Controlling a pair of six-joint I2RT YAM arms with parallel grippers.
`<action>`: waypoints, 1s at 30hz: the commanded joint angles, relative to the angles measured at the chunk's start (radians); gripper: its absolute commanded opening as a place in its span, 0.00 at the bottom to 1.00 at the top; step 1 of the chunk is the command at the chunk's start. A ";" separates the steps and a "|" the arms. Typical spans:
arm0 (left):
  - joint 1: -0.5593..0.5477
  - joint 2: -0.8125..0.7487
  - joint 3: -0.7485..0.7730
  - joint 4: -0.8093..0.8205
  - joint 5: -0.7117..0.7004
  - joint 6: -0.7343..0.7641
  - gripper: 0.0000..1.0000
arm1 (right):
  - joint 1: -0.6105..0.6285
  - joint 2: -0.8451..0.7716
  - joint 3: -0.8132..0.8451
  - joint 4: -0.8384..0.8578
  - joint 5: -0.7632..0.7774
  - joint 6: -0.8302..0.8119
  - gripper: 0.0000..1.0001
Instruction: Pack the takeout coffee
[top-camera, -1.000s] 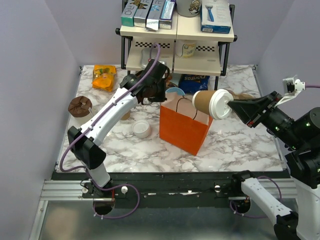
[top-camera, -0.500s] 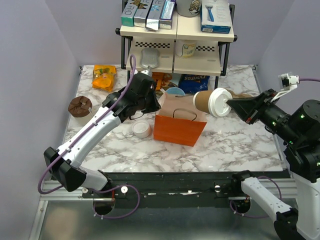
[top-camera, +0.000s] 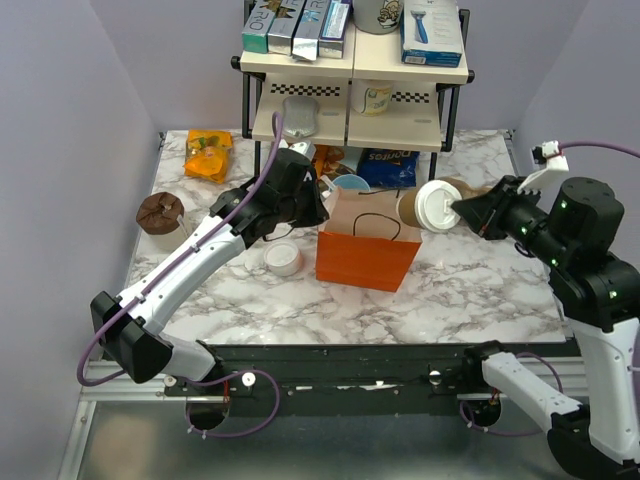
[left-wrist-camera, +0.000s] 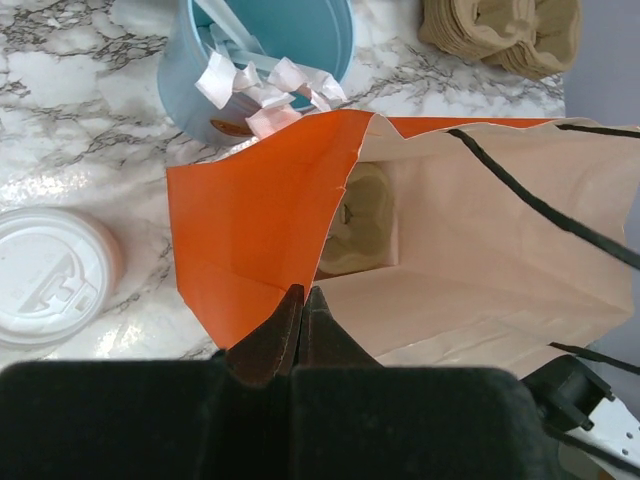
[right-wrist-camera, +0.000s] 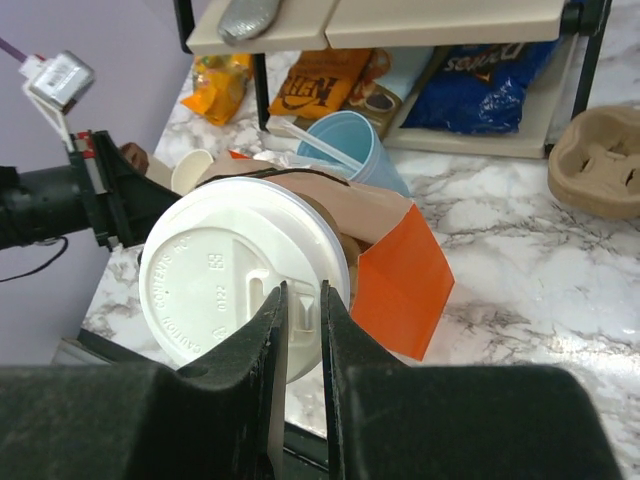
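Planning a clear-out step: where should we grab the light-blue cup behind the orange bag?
Probably the outer wall of the light-blue cup just below its rim, jaws straddling it, coming down from above. It stands upright; packets and a stirrer fill its mouth, so a rim pinch is poor. The orange bag stands close in front and the shelf rack behind, blocking those sides.
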 joint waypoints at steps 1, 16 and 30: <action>-0.003 -0.005 -0.007 0.055 0.059 0.029 0.00 | -0.002 0.056 0.007 -0.034 0.023 -0.016 0.01; -0.003 0.027 -0.003 0.098 0.137 0.026 0.00 | 0.009 0.231 -0.007 -0.002 -0.078 -0.020 0.01; -0.006 0.020 -0.001 0.122 0.136 0.061 0.00 | 0.190 0.365 0.076 -0.069 0.127 0.001 0.01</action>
